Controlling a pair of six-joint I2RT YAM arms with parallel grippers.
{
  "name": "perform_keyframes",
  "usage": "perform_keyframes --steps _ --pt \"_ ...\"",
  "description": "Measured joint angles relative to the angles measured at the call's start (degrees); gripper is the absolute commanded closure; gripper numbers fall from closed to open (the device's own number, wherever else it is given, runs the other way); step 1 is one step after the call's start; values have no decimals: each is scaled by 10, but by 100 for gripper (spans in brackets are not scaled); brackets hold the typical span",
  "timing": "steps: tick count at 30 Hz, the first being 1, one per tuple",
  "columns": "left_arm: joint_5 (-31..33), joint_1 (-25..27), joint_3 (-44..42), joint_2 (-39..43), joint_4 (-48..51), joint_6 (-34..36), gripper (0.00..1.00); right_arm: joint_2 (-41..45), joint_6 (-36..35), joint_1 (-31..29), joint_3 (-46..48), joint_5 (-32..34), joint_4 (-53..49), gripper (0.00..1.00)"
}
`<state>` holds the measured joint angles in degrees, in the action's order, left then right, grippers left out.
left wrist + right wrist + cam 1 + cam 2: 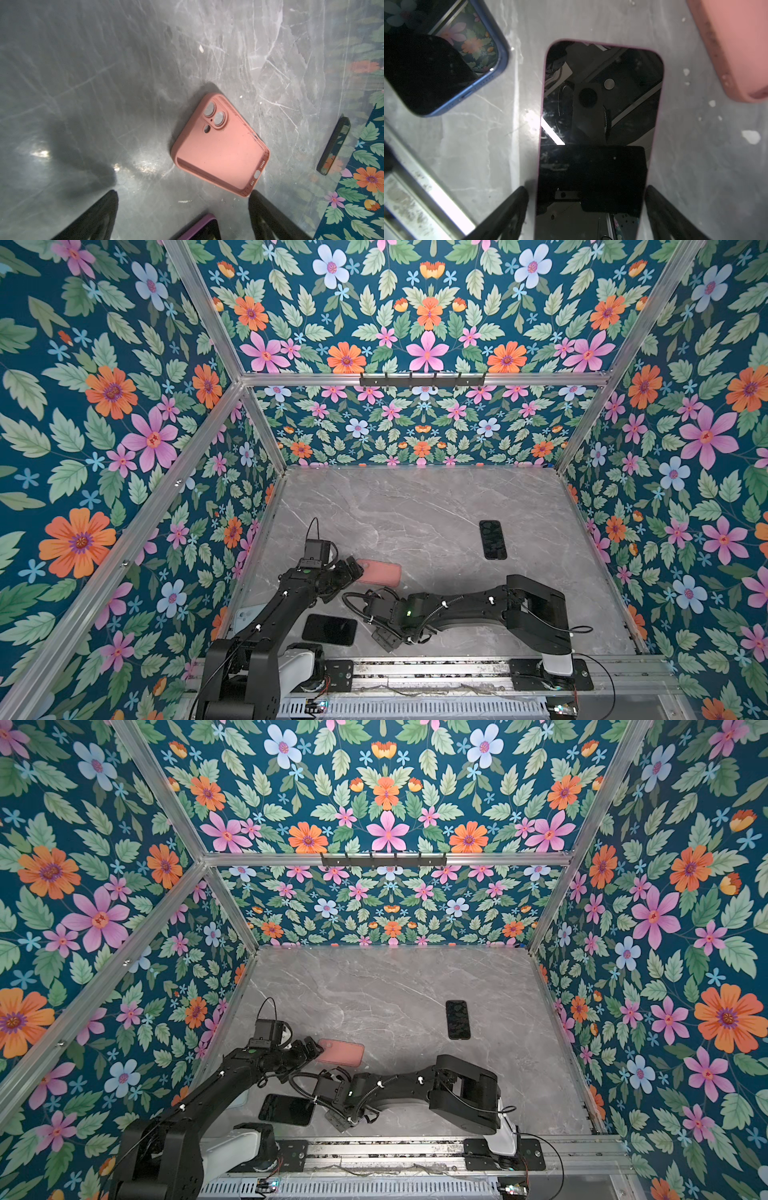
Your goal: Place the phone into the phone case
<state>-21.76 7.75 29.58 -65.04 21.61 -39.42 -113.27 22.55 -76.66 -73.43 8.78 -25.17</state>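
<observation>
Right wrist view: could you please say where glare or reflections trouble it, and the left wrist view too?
Right wrist view: the pink-rimmed black-screened phone acts as a mirror, with a white glare streak at its edge. Left wrist view: the salmon-pink silicone phone case is fairly sharp; the grey marble table is soft and shadowed, with glare patches.

Pink case (220,149), seemingly purple-edged phone (598,104), grey marble table (415,497)
</observation>
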Motion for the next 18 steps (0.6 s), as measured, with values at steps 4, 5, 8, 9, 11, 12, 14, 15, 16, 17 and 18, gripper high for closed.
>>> perform_keyframes --steps 4,5,8,9,11,12,14,15,16,17,18 --pt "-11 0 -2 -8 -4 4 2 3 7 1 7 6 12 26" --pt "-14 0 -2 -10 -6 4 2 3 10 1 7 7 13 26" --pt "-25 0 -2 -17 -10 5 3 5 13 0 12 12 14 27" --pt "-29 0 -2 -18 -11 6 4 8 14 0 16 14 17 28" --pt "-38 0 -7 -17 -15 6 6 14 19 0 27 21 26 29" --pt "-42 0 -12 -14 -16 7 6 18 24 0 33 24 30 29" --pt "-52 0 -21 -6 -17 6 8 29 28 1 49 31 40 29" --pt "-58 0 -25 -2 -19 6 10 35 28 1 57 34 45 30" --pt "-66 0 -29 1 -22 6 11 42 28 1 69 35 52 30" --pt "-73 0 -32 3 -24 6 12 49 27 1 79 37 60 30" --pt "-81 1 -35 5 -28 5 13 56 27 1 90 39 69 30"
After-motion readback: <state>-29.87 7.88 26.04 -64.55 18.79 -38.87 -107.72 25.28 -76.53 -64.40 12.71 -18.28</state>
